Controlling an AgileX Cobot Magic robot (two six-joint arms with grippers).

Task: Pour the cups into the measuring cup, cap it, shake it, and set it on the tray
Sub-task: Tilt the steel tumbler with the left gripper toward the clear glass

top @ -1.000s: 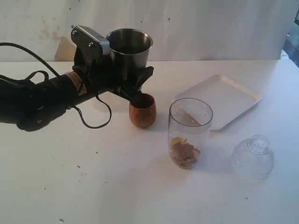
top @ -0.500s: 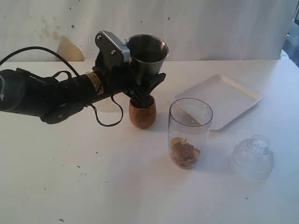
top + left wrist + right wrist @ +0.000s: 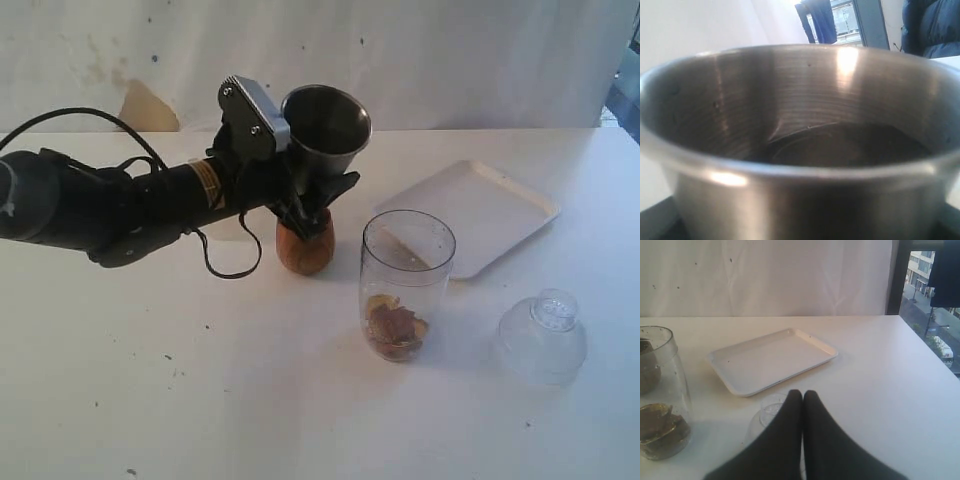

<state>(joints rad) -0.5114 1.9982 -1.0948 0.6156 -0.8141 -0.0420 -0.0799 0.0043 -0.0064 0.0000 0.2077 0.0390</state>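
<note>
My left gripper (image 3: 318, 196) is shut on the lower part of the stainless-steel tumbler (image 3: 325, 125), held in the air and leaning a little to the right. The tumbler's mouth (image 3: 805, 150) fills the left wrist view and hides the fingers. Just below the gripper stands the brown wooden cup (image 3: 305, 245). To its right is the clear measuring cup (image 3: 407, 285), upright, with brown pieces at its bottom (image 3: 660, 395). The white tray (image 3: 470, 215) lies behind it (image 3: 772, 360). My right gripper (image 3: 802, 392) is shut on nothing, well above the table.
A clear plastic lid with a narrow neck sits on the table at the right, partly hidden behind the right gripper's fingers (image 3: 767, 412). A pale wall runs along the back of the white table (image 3: 200, 400). The table's far right edge shows in the right wrist view.
My left arm has carried the steel tumbler to the right, from left of the wooden cup to above it, nearer the measuring cup. The right gripper has not moved.
</note>
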